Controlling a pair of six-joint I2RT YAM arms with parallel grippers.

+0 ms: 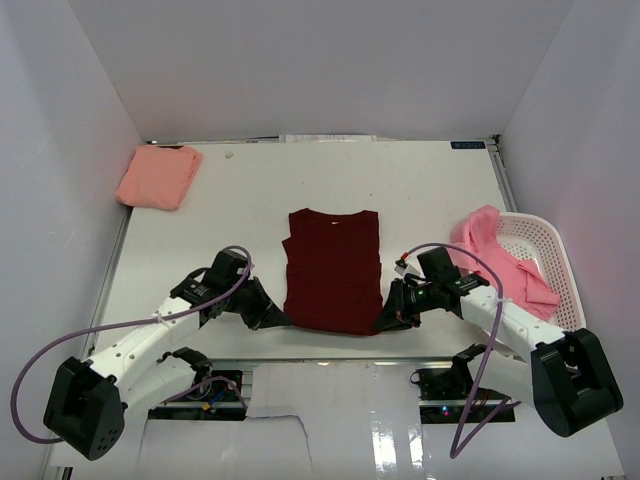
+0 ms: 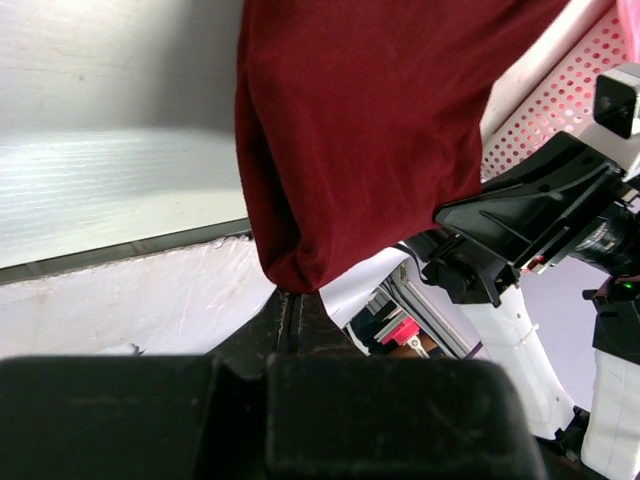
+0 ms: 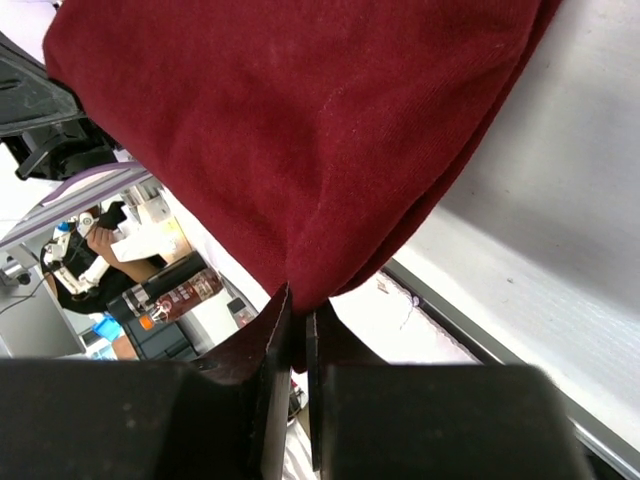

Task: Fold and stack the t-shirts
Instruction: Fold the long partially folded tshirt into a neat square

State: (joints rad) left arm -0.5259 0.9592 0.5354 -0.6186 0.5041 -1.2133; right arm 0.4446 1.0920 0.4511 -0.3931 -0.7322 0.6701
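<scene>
The white table point(image 1: 240, 200) is carrying a folded salmon t-shirt point(image 1: 158, 177) at its far-left corner, a maroon t-shirt point(image 1: 333, 268) centrally, and a mesh basket point(image 1: 546, 250) at its right edge.

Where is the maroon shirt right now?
In the top view, the maroon shirt lies mid-table, its near corners pinched by the left claw and right claw.

Both wrist views crop the maroon t-shirt point(image 2: 360, 130) at their top edge. From above, its near corners disappear under the fingers point(image 1: 272, 315), whose tips cannot be made out.
</scene>
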